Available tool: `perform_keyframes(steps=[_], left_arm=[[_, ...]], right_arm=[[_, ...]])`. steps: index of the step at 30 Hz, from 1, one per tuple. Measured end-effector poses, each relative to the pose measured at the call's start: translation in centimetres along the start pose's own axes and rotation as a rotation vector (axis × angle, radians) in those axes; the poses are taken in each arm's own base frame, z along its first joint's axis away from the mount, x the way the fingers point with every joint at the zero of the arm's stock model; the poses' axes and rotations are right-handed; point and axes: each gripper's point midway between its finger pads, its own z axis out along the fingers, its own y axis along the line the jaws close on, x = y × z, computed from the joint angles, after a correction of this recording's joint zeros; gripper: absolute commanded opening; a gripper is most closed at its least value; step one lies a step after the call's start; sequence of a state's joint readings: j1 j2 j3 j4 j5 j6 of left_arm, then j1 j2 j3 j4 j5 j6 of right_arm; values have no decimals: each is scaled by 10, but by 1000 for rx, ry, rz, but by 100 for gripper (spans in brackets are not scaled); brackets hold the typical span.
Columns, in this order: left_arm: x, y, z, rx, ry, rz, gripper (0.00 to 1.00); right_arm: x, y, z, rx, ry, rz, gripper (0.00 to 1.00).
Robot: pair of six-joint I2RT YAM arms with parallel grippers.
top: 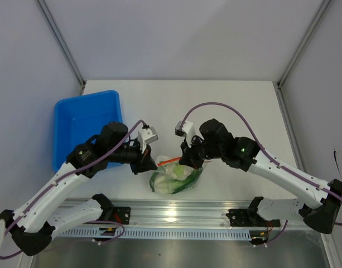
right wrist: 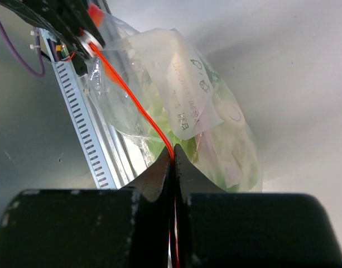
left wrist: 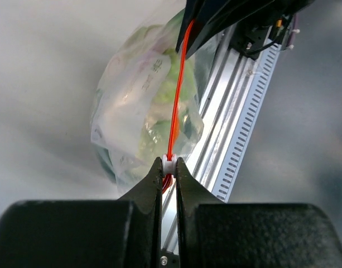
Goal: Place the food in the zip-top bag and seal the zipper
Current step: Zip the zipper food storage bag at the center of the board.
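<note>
The zip-top bag [top: 176, 180] hangs between the two arms at the near edge of the tabletop [top: 226, 106], just behind the aluminium rail [top: 176, 215]. It is held up by its mouth. I cannot tell whether its bottom touches the tabletop.

The food [top: 173, 177] is inside the bag: pale white-and-green leafy pieces packed into the lower part, with brighter green showing behind them. The separate pieces are too blurred through the crinkled plastic to count. A white printed panel on the bag's face covers part of them in both wrist views.

The zipper [top: 169, 161] runs as a thin orange-red line, stretched straight from one arm to the other along the top of the bag.

The left fingers [left wrist: 151, 187] are pressed together on the zipper at its left end, where a small white slider [left wrist: 169, 164] sits right at their tips. The right fingers [right wrist: 157, 176] are likewise closed tight on the orange-red strip at the opposite end, the line disappearing between them. From each wrist camera, the other arm's fingers show at the far end of the strip.

The blue plastic bin [top: 87, 125] stands on the tabletop's left side, well apart from the bag, behind the left arm.
</note>
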State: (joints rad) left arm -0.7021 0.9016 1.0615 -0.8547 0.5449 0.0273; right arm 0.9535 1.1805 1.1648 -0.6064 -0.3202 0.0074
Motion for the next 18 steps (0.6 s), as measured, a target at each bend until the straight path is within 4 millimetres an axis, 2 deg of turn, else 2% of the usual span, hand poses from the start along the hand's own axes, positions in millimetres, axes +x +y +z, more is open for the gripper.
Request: perform_keyframes(steps=[18], left_arm=[[30, 0, -41, -175, -48, -132, 4]], right_arm=[[16, -9, -1, 36, 9, 54, 0]])
